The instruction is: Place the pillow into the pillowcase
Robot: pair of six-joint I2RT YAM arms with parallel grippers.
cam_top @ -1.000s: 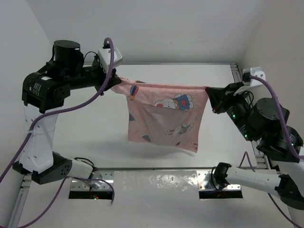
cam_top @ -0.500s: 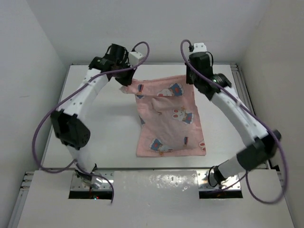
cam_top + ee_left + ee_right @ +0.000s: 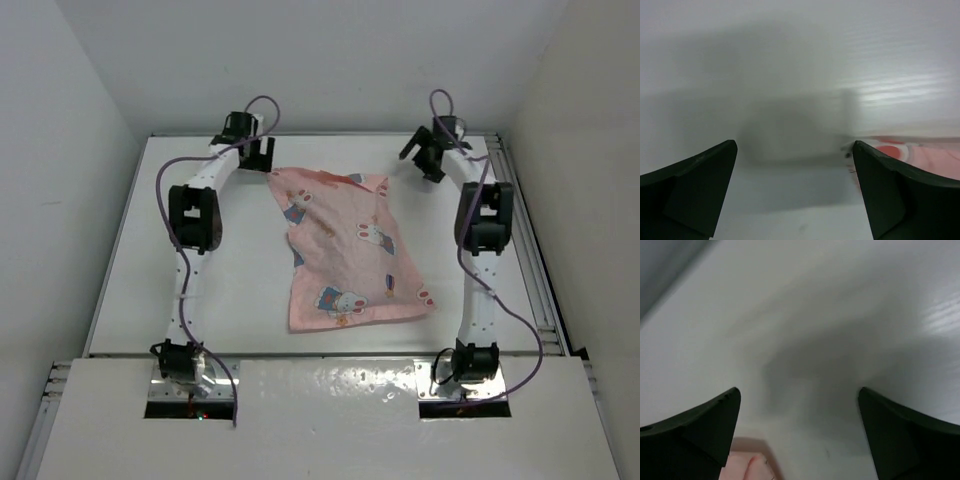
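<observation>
The pink pillowcase [image 3: 345,245] with rabbit prints lies flat and slightly rumpled on the white table [image 3: 200,270], its top edge toward the back. The pillow is hidden from every view. My left gripper [image 3: 258,150] is open at the back, just left of the pillowcase's far left corner, with nothing between its fingers. In the left wrist view the left gripper [image 3: 794,145] shows bare table in its gap, and pink cloth [image 3: 935,152] lies beyond its right finger. My right gripper [image 3: 422,155] is open and apart from the far right corner. The right gripper [image 3: 800,390] has a pink corner [image 3: 747,465] below its left finger.
Both arms stretch far out along the table's sides. A metal rail [image 3: 530,250] runs along the right edge, and white walls close in the back and both sides. The arm bases [image 3: 180,365] sit at the near edge.
A second ago both grippers held the pillowcase stretched in the air. They carried it back, lowered it onto the table, opened and let go; it now lies flat.
</observation>
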